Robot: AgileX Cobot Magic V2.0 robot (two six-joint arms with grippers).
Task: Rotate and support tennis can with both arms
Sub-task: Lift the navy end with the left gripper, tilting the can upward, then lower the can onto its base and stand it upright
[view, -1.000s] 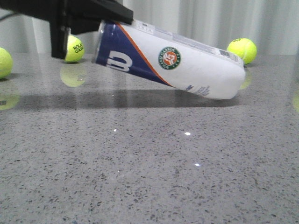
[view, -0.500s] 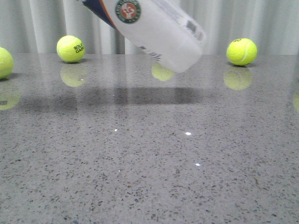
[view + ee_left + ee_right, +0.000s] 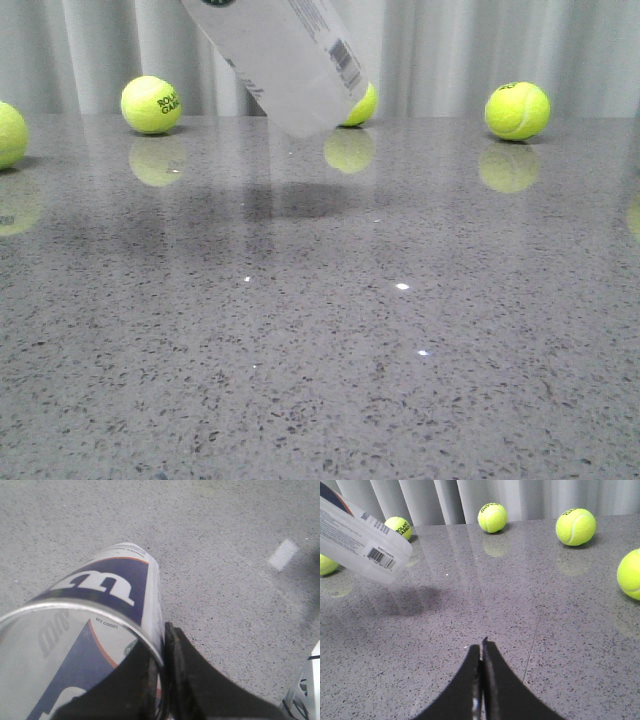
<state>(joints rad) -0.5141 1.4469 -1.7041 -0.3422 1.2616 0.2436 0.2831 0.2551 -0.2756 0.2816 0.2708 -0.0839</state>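
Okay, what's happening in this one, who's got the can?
The left gripper has the tennis can by its metal-rimmed open end and holds it off the grey table, tilted, closed end lowest. The can casts a shadow but touches nothing. The right gripper is shut and empty, low over the table, with the can off to one side of it. Several tennis balls lie scattered toward the back. So only one arm is handling the can; the second is not supporting it yet.

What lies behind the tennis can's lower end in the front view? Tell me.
A yellow-green tennis ball peeks out behind the tennis can, with its reflection on the grey table below. Most of the ball is covered by the can. Farther back are pale curtains.
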